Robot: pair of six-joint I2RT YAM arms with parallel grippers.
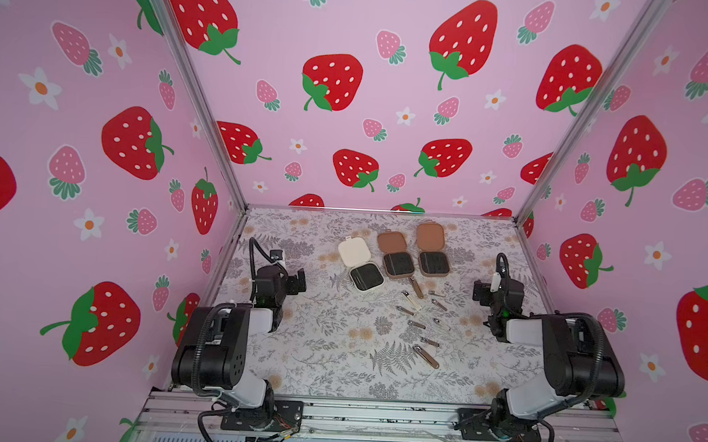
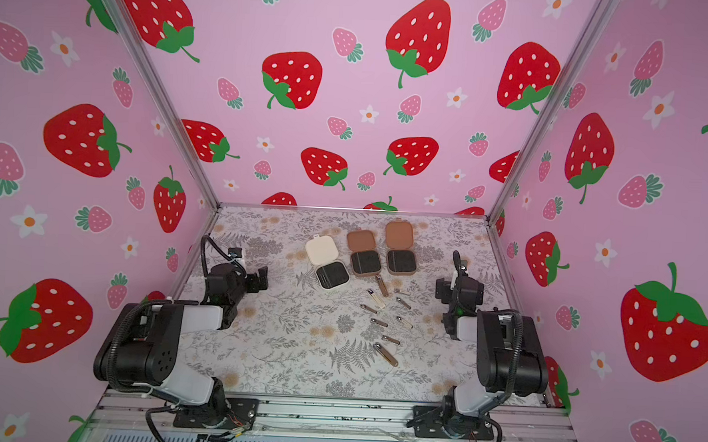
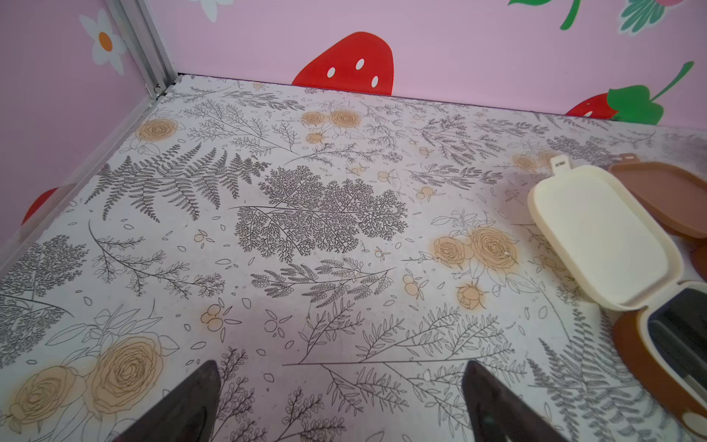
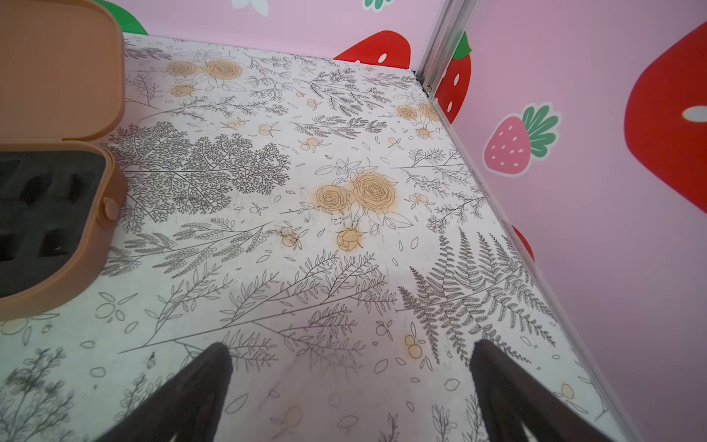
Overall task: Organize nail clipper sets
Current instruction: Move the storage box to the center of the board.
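Left pincer (image 1: 301, 281), right pincer (image 1: 476, 291), both agape, cases (image 1: 396, 254) between them

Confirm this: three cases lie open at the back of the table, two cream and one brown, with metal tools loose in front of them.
Wrong on colours. Both top views show one cream case and two brown ones, the middle brown case and the outer brown case. The rest stands: all three lie open at the back of the table, metal tools loose in front.

My left gripper (image 2: 261, 281) and right gripper (image 2: 440, 289) flank three open cases (image 2: 361, 241) mid-frame, tools (image 2: 385, 354) scattered below.
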